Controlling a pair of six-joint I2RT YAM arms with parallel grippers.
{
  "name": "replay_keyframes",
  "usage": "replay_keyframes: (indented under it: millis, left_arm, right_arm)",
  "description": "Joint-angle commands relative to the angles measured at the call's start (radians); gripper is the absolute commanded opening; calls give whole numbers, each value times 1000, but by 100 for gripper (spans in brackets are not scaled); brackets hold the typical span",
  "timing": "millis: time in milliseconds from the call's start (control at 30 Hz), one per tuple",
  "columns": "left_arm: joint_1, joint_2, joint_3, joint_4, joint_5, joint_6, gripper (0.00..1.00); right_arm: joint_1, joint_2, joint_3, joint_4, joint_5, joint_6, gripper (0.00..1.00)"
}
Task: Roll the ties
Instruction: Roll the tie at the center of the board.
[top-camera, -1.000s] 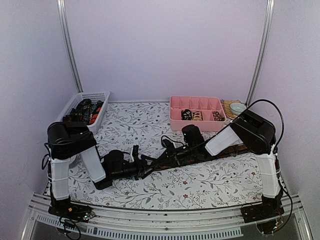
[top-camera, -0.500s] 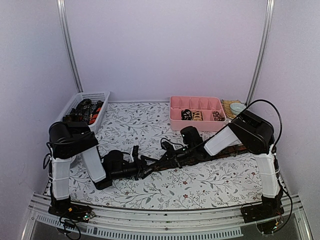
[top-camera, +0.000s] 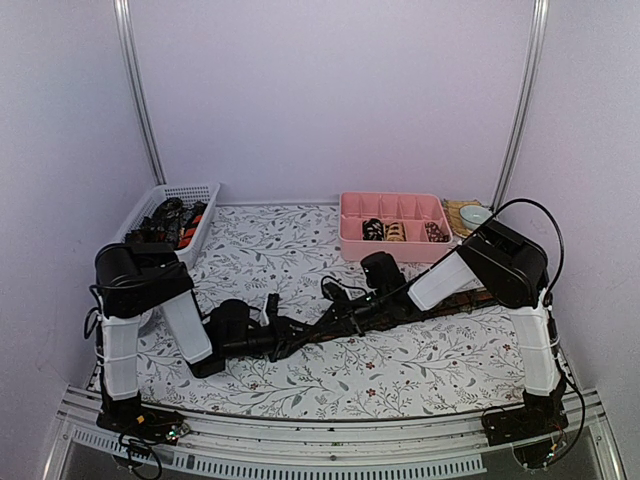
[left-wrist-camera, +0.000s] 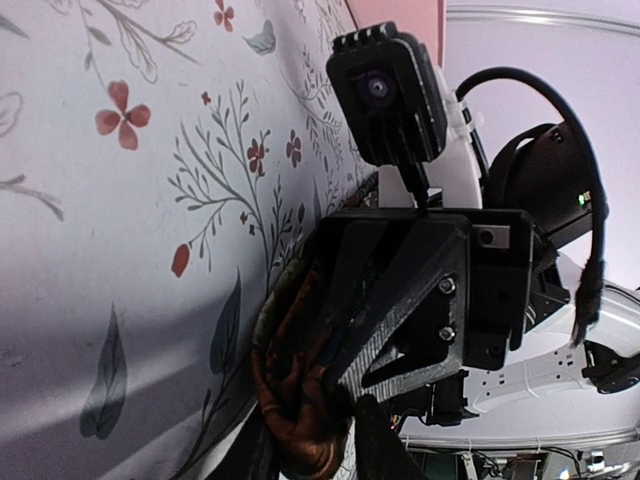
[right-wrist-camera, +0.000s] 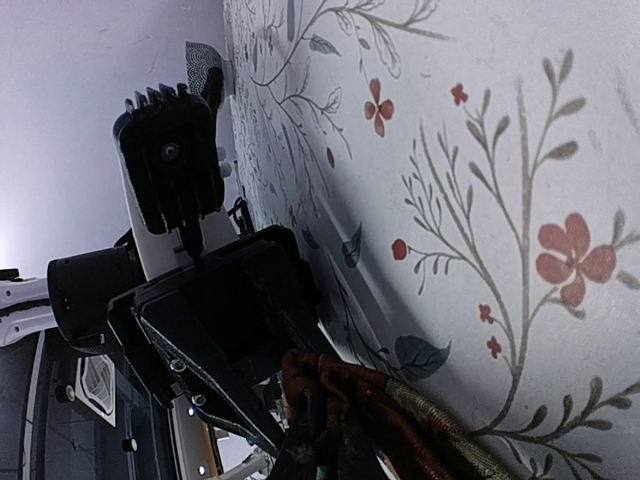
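A dark brown tie (top-camera: 478, 298) lies across the floral table from the right edge toward the middle. Both grippers meet nose to nose at its bunched end. In the left wrist view the folded brown tie (left-wrist-camera: 300, 400) sits between the two dark fingers of my left gripper (left-wrist-camera: 315, 445), with the right gripper's body facing the camera. My left gripper (top-camera: 288, 334) and right gripper (top-camera: 332, 323) lie low on the table. In the right wrist view the tie (right-wrist-camera: 400, 400) runs into my right gripper (right-wrist-camera: 325, 450), which is shut on it.
A pink compartment tray (top-camera: 348, 245) at the back holds rolled ties (top-camera: 397, 232). A white mesh basket (top-camera: 205, 193) at the back left holds more ties (top-camera: 170, 222). A small bowl (top-camera: 476, 214) sits at the back right.
My left gripper's fingers have closed in on the bunched tie. The right arm has barely moved.
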Motion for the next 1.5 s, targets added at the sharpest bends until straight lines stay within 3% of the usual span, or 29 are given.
replay_keyframes:
  millis: [0, 333, 533, 600, 800, 967, 1267, 1467]
  left_arm:
    - [-3, 50, -50, -287, -22, 27, 22]
    - [2, 47, -65, -272, -31, 18, 12]
    - [2, 50, -59, -272, -32, 15, 1]
    - [2, 46, -60, -278, -32, 14, 0]
    - [6, -3, -75, -350, -42, 18, 0]
    - [12, -81, -77, -471, -50, 51, 0]
    - [47, -260, -27, -801, -97, 184, 0]
    - [80, -362, 40, -1041, -130, 310, 0]
  right_arm:
    - [-10, 104, -32, -4, 19, 31, 0]
    - [-12, 152, -43, 80, -13, 104, 0]
    - [-11, 152, -43, 89, -19, 113, 8]
    - [-10, 143, -39, 71, -13, 107, 14]
    - [-11, 1, 21, -240, 105, -101, 34]
    - [-10, -129, 70, -462, 242, -285, 38]
    - [-4, -328, 151, -707, 394, -493, 41]
    - [-3, -374, 222, -888, 517, -672, 41]
